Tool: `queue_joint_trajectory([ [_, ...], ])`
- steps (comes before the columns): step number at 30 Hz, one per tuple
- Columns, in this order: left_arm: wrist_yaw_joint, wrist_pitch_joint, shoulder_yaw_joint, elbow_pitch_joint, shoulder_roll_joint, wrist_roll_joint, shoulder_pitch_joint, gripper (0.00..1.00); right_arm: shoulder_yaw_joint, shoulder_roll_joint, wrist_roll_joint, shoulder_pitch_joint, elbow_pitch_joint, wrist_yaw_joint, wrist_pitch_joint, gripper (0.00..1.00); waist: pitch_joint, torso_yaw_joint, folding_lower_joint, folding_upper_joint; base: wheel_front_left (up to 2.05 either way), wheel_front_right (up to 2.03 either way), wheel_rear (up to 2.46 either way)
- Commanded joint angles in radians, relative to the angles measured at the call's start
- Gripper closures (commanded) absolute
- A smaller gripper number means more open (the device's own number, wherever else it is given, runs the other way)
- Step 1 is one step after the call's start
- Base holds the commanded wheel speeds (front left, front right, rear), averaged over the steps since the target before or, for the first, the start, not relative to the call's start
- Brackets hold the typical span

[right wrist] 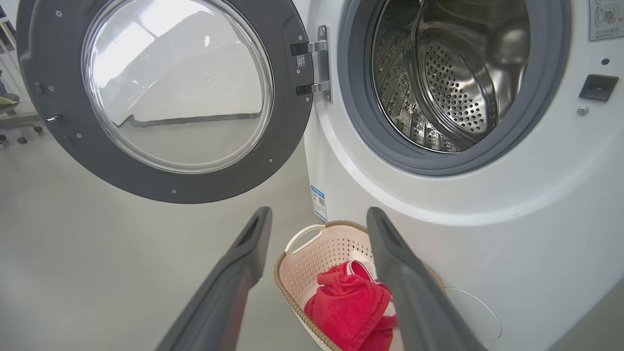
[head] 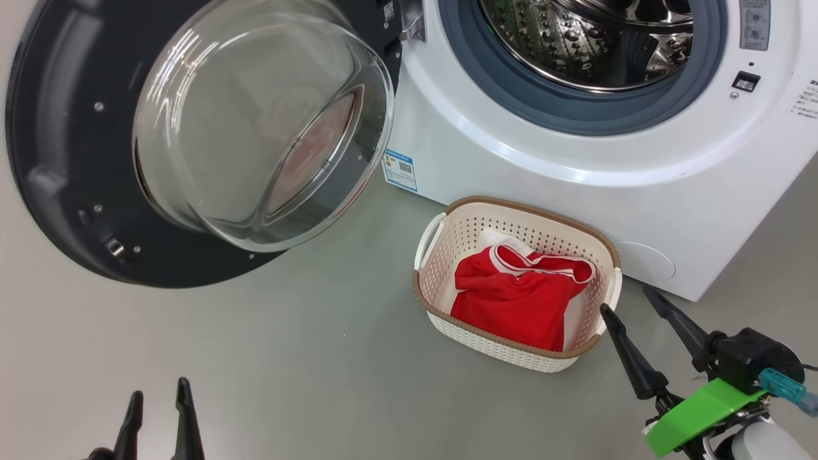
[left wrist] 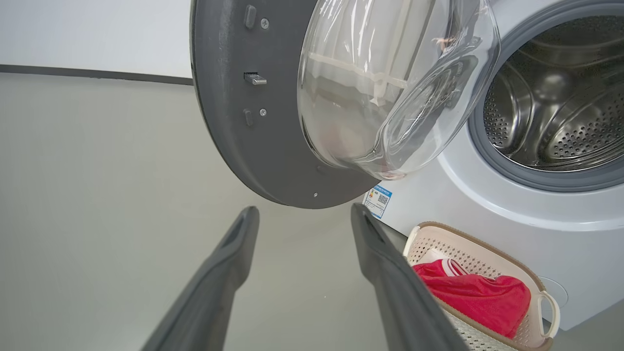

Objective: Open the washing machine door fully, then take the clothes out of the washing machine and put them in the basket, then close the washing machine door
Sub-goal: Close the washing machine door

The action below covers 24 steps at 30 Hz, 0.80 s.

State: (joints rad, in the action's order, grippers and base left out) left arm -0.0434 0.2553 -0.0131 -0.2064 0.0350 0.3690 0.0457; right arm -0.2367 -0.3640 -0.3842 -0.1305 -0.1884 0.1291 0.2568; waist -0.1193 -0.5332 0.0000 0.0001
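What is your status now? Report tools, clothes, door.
Left tool, right tool: both open, empty. Clothes in basket; washing machine drum looks empty. Door wide open, not yet closed. No obstacle seen near door.

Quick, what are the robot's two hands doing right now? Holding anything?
Left gripper: open, holding nothing.
Right gripper: open, holding nothing.

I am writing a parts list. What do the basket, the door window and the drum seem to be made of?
Basket: probably moulded plastic, matte cream, with regular holes; its brown rim looks woven. Door window: clear and glossy, glass or plastic, with bright reflections. Drum: shiny perforated metal, likely stainless steel.
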Motion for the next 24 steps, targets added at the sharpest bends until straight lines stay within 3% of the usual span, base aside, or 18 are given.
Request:
queue_joint_trajectory([
  [1,0.013,0.006,-0.037,0.030,0.015,0.010,-0.007,0.00,-0.026,-0.019,-0.018,-0.025,0.016,0.002,0.005,0.00,-0.002,-0.001,0.0000,-0.0001,0.00,0.00,0.00],
  [20,0.030,0.006,-0.048,0.073,0.015,0.026,0.015,0.03,-0.067,-0.024,-0.036,-0.066,-0.004,0.002,0.005,0.00,0.005,-0.003,0.0000,-0.0001,0.00,0.00,0.00],
  [21,0.025,0.006,-0.053,0.078,0.015,0.036,0.010,0.26,-0.065,-0.023,-0.036,-0.064,-0.003,0.002,0.005,0.00,0.006,-0.003,0.0000,-0.0001,0.00,0.00,0.00],
  [22,0.020,0.006,-0.060,0.084,0.015,0.041,0.004,0.65,-0.064,-0.022,-0.036,-0.062,-0.003,0.002,0.005,0.00,0.006,-0.003,0.0000,-0.0001,0.00,0.00,0.00],
  [23,0.012,0.006,-0.070,0.091,0.015,0.052,-0.006,0.93,-0.063,-0.021,-0.035,-0.060,-0.002,0.002,0.005,0.00,0.006,-0.003,0.0000,-0.0001,0.00,0.00,0.00],
  [24,0.004,0.006,-0.082,0.099,0.015,0.069,-0.017,1.00,-0.061,-0.021,-0.035,-0.058,-0.002,0.002,0.005,0.00,0.006,-0.003,0.0000,-0.0001,0.00,0.00,0.00],
])
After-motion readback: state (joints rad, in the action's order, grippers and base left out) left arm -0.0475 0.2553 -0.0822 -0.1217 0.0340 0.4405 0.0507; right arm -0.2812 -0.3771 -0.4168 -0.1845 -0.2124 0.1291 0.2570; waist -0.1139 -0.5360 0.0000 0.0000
